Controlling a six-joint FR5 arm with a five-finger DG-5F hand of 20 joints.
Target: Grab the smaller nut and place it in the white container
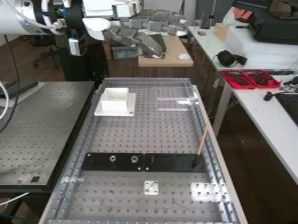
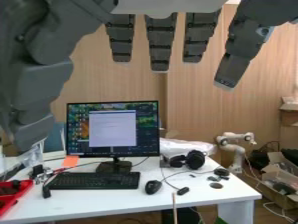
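Observation:
The hand (image 1: 148, 36) is high at the top of the high view, above and beyond the bench's far end, well away from the bar. Its fingers are extended and hold nothing. In the wrist view the hand (image 2: 159, 42) has straight, spread fingers, with the thumb apart from them. On the flat black bar (image 1: 173, 162) stand the larger nut (image 1: 113, 158) and, beside it, the smaller nut. The white container (image 1: 115, 100) stands upright on a white plate near the bench's far left corner.
A thin wooden stick (image 1: 202, 141) leans up from the bar's right end. A small white plate (image 1: 151, 188) lies nearer than the bar. Red trays (image 1: 249, 79) sit on the side table. The wrist view faces a desk with a monitor (image 2: 113, 129) and keyboard (image 2: 93, 180).

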